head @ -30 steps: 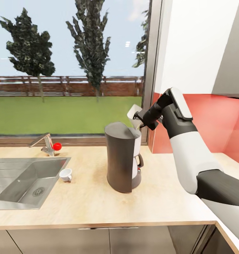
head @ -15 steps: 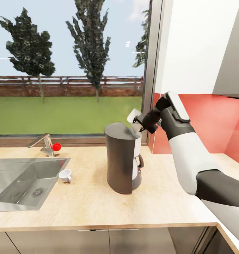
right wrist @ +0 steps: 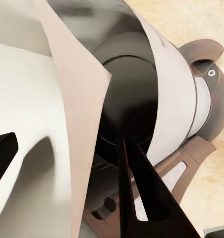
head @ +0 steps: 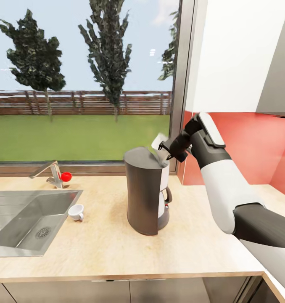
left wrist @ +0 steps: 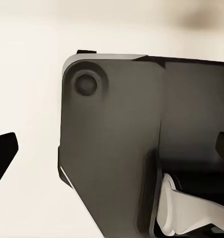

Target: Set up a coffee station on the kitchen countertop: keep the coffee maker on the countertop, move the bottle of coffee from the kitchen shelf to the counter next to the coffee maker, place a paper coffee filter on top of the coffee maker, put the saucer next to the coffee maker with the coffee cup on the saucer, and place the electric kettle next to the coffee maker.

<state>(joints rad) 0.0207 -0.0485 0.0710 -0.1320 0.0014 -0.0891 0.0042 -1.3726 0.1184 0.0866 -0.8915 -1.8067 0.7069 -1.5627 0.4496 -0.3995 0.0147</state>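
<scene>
Right arm: white and grey, raised from the lower right, elbow bent, wrist angled down toward the window side.
Right gripper (head: 167, 150): clenched on the white paper coffee filter (head: 159, 142), held tilted just above the rear top of the tall dark grey coffee maker (head: 146, 189).
Small white coffee cup (head: 76, 212): on the pale wooden countertop (head: 104, 248), beside the steel sink (head: 8, 210).
Open room: bare counter in front of and right of the machine; window frame close behind.
Left gripper: state cannot be told.

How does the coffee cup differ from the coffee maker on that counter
The coffee cup is small and white; the coffee maker is tall and dark grey. The coffee cup stands upright by the sink; the coffee maker stands upright too. Both rest on the countertop.
</scene>
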